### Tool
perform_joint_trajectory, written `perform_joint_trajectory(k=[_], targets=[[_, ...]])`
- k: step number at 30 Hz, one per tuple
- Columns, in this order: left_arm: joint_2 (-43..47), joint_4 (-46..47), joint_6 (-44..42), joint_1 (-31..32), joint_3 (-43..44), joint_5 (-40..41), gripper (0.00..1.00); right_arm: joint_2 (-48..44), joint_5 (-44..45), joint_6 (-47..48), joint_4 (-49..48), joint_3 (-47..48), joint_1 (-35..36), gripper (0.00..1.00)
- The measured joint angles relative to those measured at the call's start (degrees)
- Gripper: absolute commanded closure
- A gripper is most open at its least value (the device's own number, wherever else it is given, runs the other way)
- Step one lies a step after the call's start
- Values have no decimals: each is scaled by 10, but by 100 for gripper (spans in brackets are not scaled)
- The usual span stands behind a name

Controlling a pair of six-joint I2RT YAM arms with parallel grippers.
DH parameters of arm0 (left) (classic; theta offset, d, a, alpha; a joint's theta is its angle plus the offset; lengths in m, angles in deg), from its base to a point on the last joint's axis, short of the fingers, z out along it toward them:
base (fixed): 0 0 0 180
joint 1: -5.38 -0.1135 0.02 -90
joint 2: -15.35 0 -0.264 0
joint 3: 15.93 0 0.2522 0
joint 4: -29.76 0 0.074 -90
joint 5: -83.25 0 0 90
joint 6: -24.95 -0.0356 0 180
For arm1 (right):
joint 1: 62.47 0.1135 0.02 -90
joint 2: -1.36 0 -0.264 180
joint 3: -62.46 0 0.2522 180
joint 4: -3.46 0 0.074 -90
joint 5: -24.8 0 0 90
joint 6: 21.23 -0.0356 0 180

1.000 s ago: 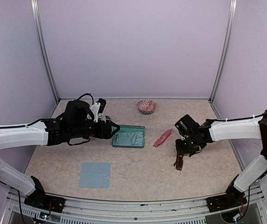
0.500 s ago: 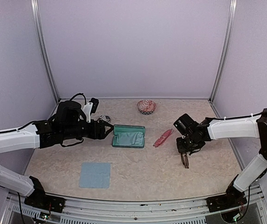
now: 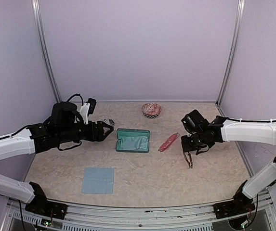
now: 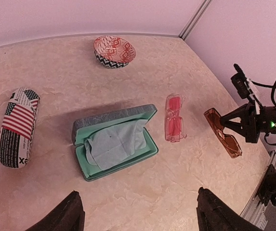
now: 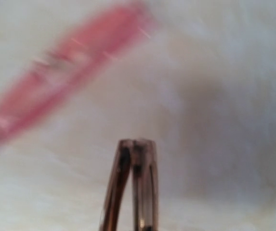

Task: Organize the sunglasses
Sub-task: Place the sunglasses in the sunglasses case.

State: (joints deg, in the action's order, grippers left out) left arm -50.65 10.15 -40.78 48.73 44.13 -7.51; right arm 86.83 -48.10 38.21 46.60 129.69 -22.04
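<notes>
The dark reddish-brown sunglasses [image 3: 189, 160] hang folded from my right gripper [image 3: 190, 149], which is shut on one end of them; the left wrist view shows the same pair [image 4: 228, 141] angled above the table. In the right wrist view their frame [image 5: 136, 187] rises from the bottom edge, and my own fingers do not show there. The slim pink-red sunglasses [image 3: 168, 142] lie flat just left of that gripper, also visible as a pair [image 4: 175, 118] on the table. My left gripper [image 3: 107, 129] stands open and empty, left of the case.
An open blue-teal case [image 3: 133, 140] with a cloth inside lies mid-table. A flag-patterned pouch [image 4: 17, 127] lies beside my left gripper. A patterned bowl [image 3: 151, 109] stands at the back, and a blue cloth [image 3: 98, 180] lies near the front.
My right gripper shut on the reddish-brown sunglasses and raised them off the table. My left arm drew back leftward, away from the open case.
</notes>
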Motion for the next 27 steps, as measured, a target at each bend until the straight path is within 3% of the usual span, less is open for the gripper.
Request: perform_joint_trajectory(k=[6, 11, 20, 27], targets=[[30, -61, 4, -29, 21, -8, 14, -24, -6, 77, -46, 16, 38, 100], [98, -126, -3, -101, 59, -19, 2, -7, -11, 178, -91, 61, 66, 100], [196, -176, -46, -241, 85, -22, 1, 74, -24, 388, -173, 169, 131, 100], [203, -165, -56, -276, 35, -23, 1, 119, -44, 561, -220, 205, 162, 100]])
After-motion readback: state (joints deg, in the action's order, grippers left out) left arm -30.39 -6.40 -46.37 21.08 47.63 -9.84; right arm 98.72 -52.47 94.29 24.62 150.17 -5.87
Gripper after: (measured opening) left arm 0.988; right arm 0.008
